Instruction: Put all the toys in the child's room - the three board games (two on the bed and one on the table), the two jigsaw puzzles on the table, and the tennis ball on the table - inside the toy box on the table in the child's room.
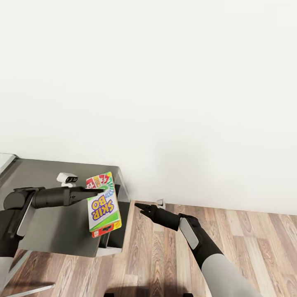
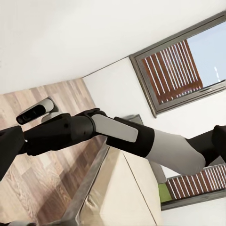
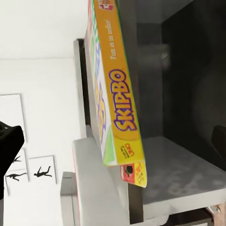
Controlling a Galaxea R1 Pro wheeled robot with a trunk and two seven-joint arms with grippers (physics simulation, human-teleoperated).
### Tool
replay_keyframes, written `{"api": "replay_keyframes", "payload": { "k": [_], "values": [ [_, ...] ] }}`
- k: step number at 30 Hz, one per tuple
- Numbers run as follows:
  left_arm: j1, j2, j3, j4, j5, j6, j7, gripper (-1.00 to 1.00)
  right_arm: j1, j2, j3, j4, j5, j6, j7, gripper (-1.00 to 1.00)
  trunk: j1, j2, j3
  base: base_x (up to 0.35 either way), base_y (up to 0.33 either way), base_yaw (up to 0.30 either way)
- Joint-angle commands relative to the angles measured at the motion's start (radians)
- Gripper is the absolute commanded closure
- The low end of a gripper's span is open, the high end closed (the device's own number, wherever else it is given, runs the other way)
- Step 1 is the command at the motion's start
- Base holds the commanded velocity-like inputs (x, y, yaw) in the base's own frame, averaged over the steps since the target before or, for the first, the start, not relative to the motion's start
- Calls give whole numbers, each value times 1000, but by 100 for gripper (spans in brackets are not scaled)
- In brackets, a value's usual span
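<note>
Lying flat on the dark grey table (image 1: 49, 231) edge, a Skip-Bo board game (image 1: 103, 210) is below the empty left gripper (image 1: 91, 192). The right gripper (image 1: 140, 206) is held over the wood floor (image 1: 173, 264), nothing in it; its finger spread cannot be told.

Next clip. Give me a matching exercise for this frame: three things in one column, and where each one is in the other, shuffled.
Things:
1. Skip-Bo box
2. right claw
3. small white device

Places:
A. over the wood floor
B. resting on the dark grey table
C. mounted on the left arm's wrist

Pairs: 1-B, 2-A, 3-C.
</note>
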Motion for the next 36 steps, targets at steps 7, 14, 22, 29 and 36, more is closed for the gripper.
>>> {"api": "replay_keyframes", "payload": {
  "k": [7, 14, 22, 29, 36],
  "values": [
    [0, 0, 0, 0, -1, 11, -4, -100, 0, 0, 0, 0, -6, 7, -1, -100, 0, -1, -1, 0, 117, 0],
    [0, 0, 0, 0, -3, 11, -4, -100, 0, 1, 0, 0, -5, 6, -3, -100, 0, -1, -1, 0, 140, 0],
    [0, 0, 0, 0, -5, 11, -4, -100, 0, 0, -2, 0, -7, 5, -3, -100, 0, -1, -1, 0, 115, 0],
    [0, 0, 0, 0, -5, 11, -4, -100, 0, 0, -3, 0, -7, 5, -3, -100, 0, -1, -1, 0, 26, 0],
    [0, 0, -1, 0, -6, 11, -4, -100, 0, 1, -1, 1, -6, 6, -3, -100, 0, -1, -1, 0, 123, 0]
  ]
}}
